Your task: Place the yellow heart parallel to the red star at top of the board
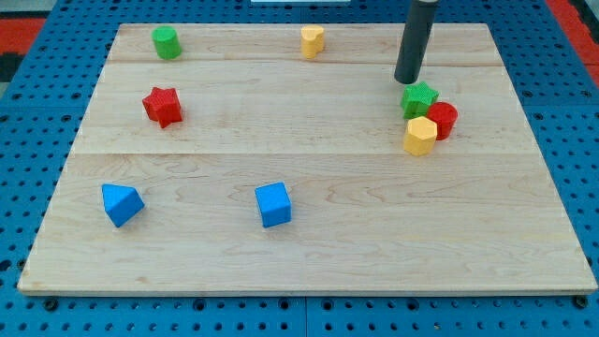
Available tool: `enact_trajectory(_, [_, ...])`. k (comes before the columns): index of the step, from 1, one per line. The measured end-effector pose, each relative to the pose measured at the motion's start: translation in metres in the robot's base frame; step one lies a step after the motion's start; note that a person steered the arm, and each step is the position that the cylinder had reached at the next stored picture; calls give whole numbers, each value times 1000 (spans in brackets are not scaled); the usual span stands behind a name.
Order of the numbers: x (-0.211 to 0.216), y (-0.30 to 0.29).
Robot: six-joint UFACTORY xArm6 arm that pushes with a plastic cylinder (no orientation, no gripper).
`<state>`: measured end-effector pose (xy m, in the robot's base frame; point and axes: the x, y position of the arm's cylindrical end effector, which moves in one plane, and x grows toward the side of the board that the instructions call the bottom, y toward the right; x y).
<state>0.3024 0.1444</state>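
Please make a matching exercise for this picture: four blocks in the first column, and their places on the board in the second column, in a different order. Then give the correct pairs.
Column one:
1. green cylinder
2. red star
3. blue cube
4. green star

Column two:
A. bottom middle of the board
B. top left corner of the board
C. right side, just below my tip
D. left side, below the green cylinder

Pairs: 1-B, 2-D, 3-A, 4-C
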Motion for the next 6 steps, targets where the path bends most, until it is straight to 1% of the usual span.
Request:
enact_trajectory(1, [-12, 0])
enact_trajectory(2, [-13, 0])
enact_trajectory(3, [-27, -4])
enact_trajectory(5, [-56, -57])
enact_trajectory(6, [-63, -69])
